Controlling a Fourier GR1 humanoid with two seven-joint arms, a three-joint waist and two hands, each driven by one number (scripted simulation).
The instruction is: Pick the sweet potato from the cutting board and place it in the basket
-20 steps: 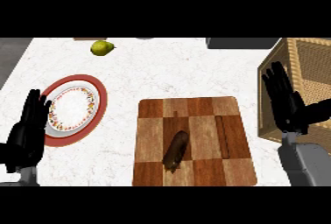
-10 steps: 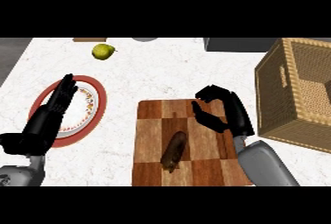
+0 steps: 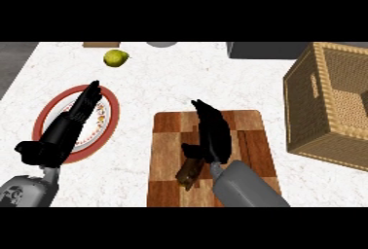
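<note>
White marble counter [image 3: 165, 82] beneath cutting board [image 3: 169, 146], basket [image 3: 327, 104].

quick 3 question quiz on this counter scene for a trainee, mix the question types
1. True or false: the sweet potato is already in the basket.
2. Which hand is over the cutting board? A) left B) right
3. Fill in: the left hand lies over the ____.

Key: 1. False, it lies on the board, partly under the right hand. 2. B. 3. plate.
</note>
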